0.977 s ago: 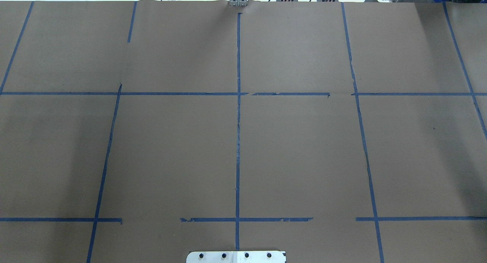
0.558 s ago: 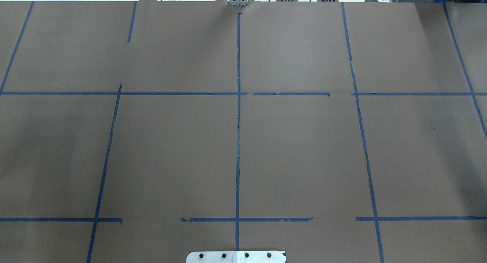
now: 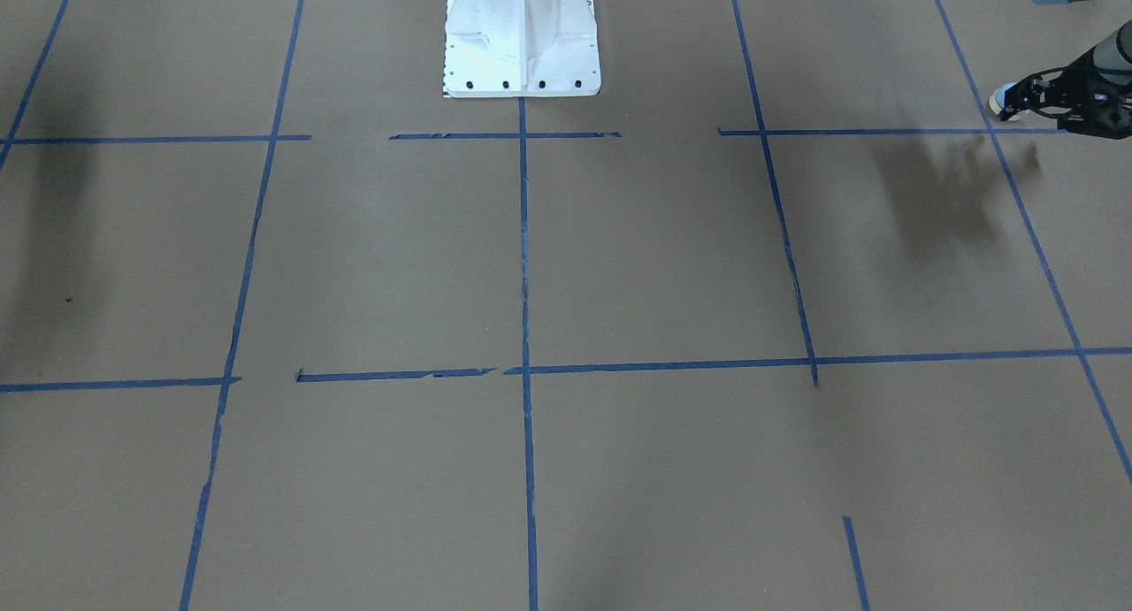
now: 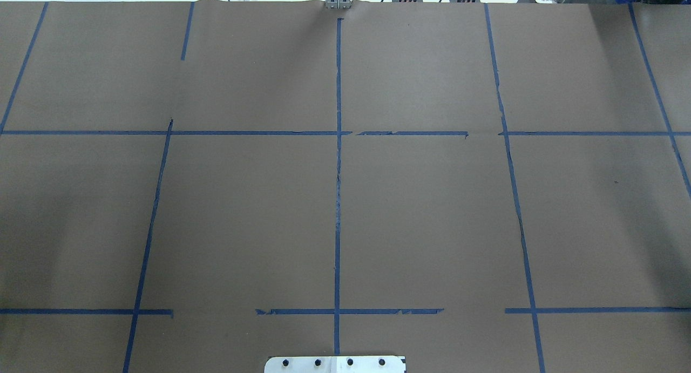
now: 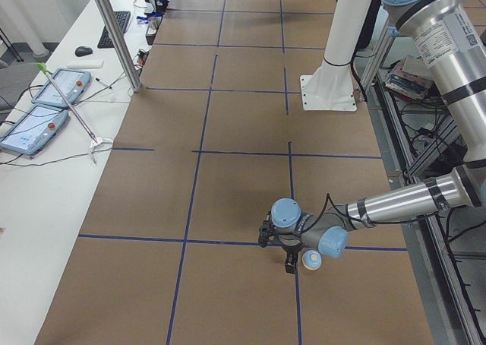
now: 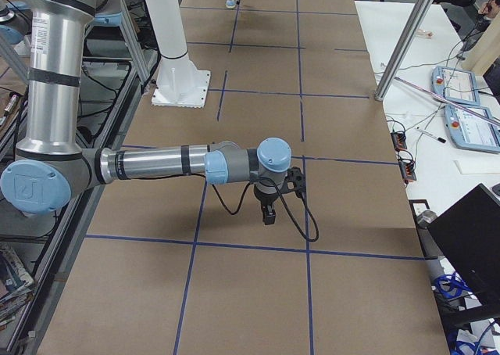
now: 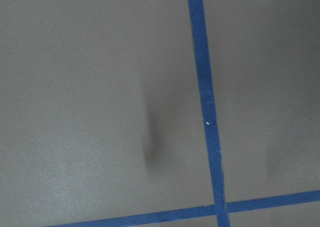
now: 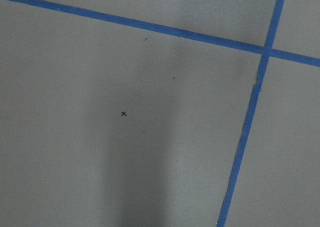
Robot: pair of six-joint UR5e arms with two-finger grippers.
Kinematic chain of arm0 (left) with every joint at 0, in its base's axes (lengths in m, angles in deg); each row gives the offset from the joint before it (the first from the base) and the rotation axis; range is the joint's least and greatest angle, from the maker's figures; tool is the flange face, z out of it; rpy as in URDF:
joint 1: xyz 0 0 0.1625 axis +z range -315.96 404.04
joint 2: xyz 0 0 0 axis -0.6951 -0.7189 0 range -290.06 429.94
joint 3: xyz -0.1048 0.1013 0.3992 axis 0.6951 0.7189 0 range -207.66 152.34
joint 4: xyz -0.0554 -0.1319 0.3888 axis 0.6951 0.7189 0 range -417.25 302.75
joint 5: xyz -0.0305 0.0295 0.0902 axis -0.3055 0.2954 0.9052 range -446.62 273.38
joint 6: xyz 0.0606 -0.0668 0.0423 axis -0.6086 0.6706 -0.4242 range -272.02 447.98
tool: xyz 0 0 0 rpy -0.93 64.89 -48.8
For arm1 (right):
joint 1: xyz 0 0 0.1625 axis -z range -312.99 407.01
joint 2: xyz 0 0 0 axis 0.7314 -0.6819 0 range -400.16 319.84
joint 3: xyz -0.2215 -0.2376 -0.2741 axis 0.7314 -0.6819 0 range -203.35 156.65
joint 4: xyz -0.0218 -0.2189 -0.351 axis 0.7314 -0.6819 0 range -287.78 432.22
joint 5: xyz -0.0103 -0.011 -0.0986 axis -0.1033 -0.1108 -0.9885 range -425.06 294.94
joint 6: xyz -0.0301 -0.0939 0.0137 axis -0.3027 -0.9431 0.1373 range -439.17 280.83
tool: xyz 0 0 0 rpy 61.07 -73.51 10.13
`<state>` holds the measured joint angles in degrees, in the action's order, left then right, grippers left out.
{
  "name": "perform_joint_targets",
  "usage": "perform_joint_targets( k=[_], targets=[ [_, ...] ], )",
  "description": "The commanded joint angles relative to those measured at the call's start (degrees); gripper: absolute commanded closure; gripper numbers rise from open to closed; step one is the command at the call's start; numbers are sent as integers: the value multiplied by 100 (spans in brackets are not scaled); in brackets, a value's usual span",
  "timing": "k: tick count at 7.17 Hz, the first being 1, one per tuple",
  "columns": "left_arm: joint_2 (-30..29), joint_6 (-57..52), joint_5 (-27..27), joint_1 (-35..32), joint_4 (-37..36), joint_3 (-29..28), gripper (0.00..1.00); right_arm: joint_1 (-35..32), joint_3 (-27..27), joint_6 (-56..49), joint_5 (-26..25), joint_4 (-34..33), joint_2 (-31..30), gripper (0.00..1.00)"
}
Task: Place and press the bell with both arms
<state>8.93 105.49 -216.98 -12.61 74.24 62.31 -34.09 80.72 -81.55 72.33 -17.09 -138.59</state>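
Note:
The bell [image 3: 1001,103] is a small light-blue dome with a cream top. It stands at the tip of my left gripper [image 3: 1014,105], at the table's left end, on the paper. It also shows in the exterior left view [image 5: 311,260] beside the black fingers [image 5: 290,263], and far off in the exterior right view [image 6: 229,3]. The left gripper is open. My right gripper [image 6: 268,213] points down over the right part of the table; I cannot tell whether it is open. The overhead view shows neither the arms nor the bell, and both wrist views show only paper and tape.
Brown paper with a blue tape grid [image 4: 338,200] covers the table. The white bolted pedestal [image 3: 522,36] stands at the robot's side. A metal post [image 5: 114,33] and teach pendants [image 5: 45,102] stand on the white side table beyond the far edge.
In the overhead view the faint shadow at the left edge has lightened and shifted. Nothing else differs there.

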Motion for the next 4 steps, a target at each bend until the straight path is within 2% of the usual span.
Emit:
perform_joint_targets(
  k=[1, 4],
  targets=[
    [90, 15, -6, 407, 166, -50, 0, 6, 25, 1, 8, 1, 0, 0],
    [239, 24, -244, 540, 166, -59, 0, 6, 25, 1, 8, 1, 0, 0]
  ],
)
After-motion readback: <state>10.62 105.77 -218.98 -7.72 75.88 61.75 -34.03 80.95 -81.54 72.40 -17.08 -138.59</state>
